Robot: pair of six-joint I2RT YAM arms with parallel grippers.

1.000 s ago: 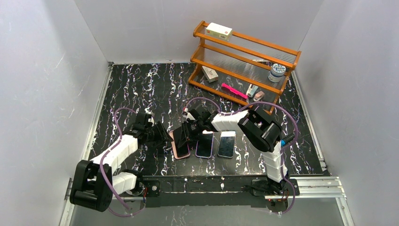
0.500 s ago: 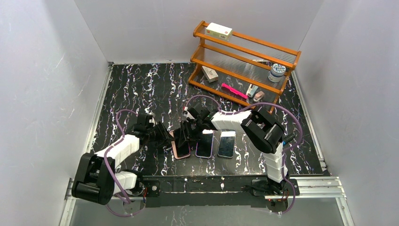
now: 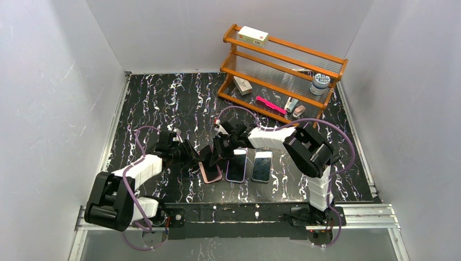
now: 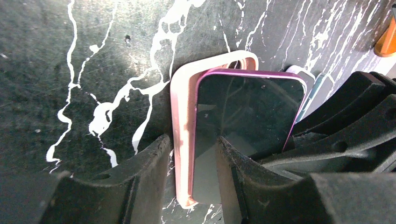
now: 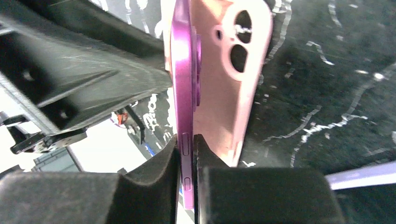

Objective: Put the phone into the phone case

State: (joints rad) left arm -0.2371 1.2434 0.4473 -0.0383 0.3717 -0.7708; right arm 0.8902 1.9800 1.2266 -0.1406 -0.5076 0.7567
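Tilting over the pink case (image 4: 181, 116), the purple phone (image 4: 243, 112) seems only partly in: one long edge meets the rim and the other stands raised, so pressing it flat is left. The right gripper (image 5: 187, 140) is clamped on the phone's edge. The left gripper (image 4: 190, 144) straddles the case's rim, and I cannot tell whether it pinches. Beneath lies a black marbled table (image 3: 163, 103), walled in white, with a wooden shelf (image 3: 282, 60) behind.

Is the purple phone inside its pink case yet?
Not yet. Done: the right gripper has the purple phone pinched, right at the pink case. In hand: the phone leans at an angle over the case, overhanging one side; the left gripper straddles the case's rim. Left: pressing it flat inside.
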